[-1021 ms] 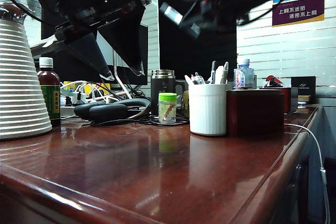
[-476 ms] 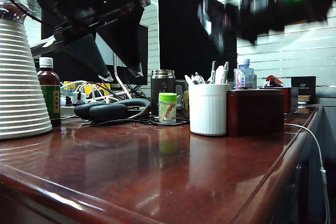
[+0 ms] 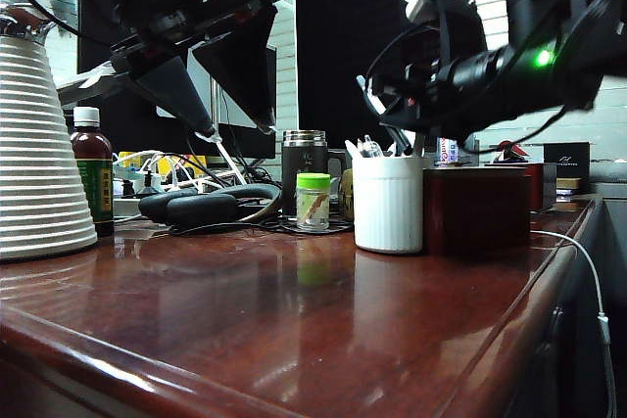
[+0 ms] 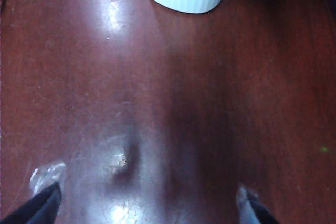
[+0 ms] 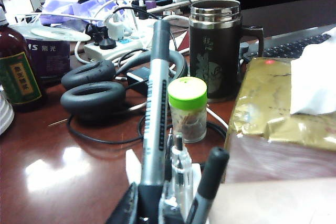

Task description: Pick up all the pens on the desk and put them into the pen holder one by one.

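Right pincer (image 5: 149, 203) grips the long black pen (image 5: 155, 103) above the pen holder (image 3: 389, 203) on the table (image 3: 294, 310); tilted release risks striking the crowded rim; left pincer (image 4: 147, 203) hovers wide, empty

Right end effector (image 5: 149, 203) clamped on a long black-and-grey pen (image 5: 153, 108), tip angled away toward headphones (image 5: 100, 90). Two more pens (image 5: 181, 169) stand just beside it. Green-capped jar (image 5: 187, 108), dark steel mug (image 5: 215, 48), brown bottle (image 5: 18, 72) on desk (image 5: 63, 182).
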### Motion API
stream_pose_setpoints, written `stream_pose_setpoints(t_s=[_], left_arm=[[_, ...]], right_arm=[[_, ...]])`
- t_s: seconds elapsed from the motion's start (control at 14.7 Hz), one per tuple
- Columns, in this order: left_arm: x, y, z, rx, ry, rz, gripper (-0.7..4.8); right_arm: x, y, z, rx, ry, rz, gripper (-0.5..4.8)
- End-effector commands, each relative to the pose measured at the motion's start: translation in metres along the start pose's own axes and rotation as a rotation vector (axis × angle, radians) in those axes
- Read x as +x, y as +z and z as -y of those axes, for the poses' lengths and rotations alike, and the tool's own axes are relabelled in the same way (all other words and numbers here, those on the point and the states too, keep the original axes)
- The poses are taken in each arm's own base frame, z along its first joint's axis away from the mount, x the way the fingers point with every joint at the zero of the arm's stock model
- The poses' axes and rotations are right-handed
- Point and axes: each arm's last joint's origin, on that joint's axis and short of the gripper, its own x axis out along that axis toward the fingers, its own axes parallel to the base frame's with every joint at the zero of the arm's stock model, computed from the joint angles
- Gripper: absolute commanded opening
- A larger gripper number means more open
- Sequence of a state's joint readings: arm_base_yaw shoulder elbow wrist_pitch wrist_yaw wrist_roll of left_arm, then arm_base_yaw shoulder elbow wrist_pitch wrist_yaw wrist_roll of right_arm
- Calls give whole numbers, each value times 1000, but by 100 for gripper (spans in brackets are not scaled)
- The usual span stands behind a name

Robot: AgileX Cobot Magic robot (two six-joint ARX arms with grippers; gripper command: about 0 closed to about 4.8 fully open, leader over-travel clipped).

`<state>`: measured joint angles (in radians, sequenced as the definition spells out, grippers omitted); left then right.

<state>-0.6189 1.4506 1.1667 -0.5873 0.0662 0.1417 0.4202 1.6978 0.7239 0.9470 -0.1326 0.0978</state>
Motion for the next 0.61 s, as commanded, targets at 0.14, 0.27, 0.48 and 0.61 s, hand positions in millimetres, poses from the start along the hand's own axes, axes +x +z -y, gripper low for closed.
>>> stream_pose_setpoints(t_s=[0.14, 0.27, 0.48, 0.61], left_arm=[[2, -1, 0, 4, 3, -2, 435], [3, -3, 0, 4, 2, -5, 435], [4, -3, 0, 4, 2, -6, 435], [4, -3, 0, 4, 2, -6, 435]], right_arm=[[3, 4, 0, -31, 11, 105, -6], [3, 6, 0, -48, 9, 123, -6], [5, 1, 1, -67, 8, 117, -6], [10, 1, 1, -70, 13, 135, -6]])
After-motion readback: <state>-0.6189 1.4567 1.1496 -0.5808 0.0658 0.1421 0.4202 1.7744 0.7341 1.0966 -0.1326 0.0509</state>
